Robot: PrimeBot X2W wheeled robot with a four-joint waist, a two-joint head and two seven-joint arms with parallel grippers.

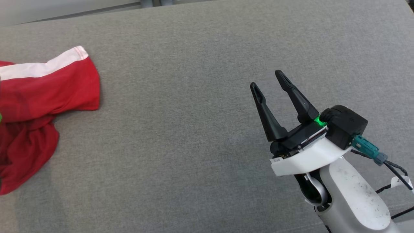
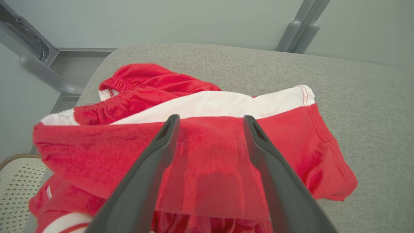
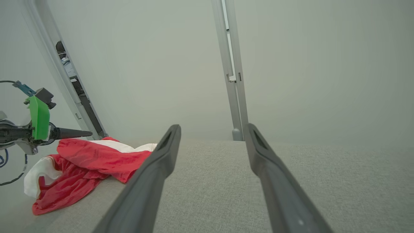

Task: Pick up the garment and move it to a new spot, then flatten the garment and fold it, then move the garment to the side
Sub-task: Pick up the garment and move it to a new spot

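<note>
Across the middle of the room stretches a wide grey fabric-covered surface (image 1: 200,136), with pale walls and grey metal posts (image 2: 300,29) behind its far edge. Over at its left end lies the garment (image 1: 42,97), a pair of red shorts with a white side stripe and a gathered waistband. It is bunched in loose folds rather than spread flat: one leg lies fairly smooth toward the middle, and the rest is crumpled beneath it and toward the near side.

On the right, well apart from the cloth, the robot's white right forearm (image 1: 352,194) rises from the near right corner. The right gripper (image 1: 266,79) at its end hangs above bare fabric, its two dark fingers spread wide with nothing between them.

The left gripper (image 2: 211,117) is poised over the garment, pointing along the red leg toward the white stripe. Its fingers too stand fully apart, with no cloth pinched between them; whether the tips touch the cloth I cannot tell.

Just off the surface's edge by the garment sits a white perforated basket (image 2: 16,187). Smallest of all, a green light (image 1: 319,121) glows at the right wrist, next to a teal cable plug (image 1: 365,147).
</note>
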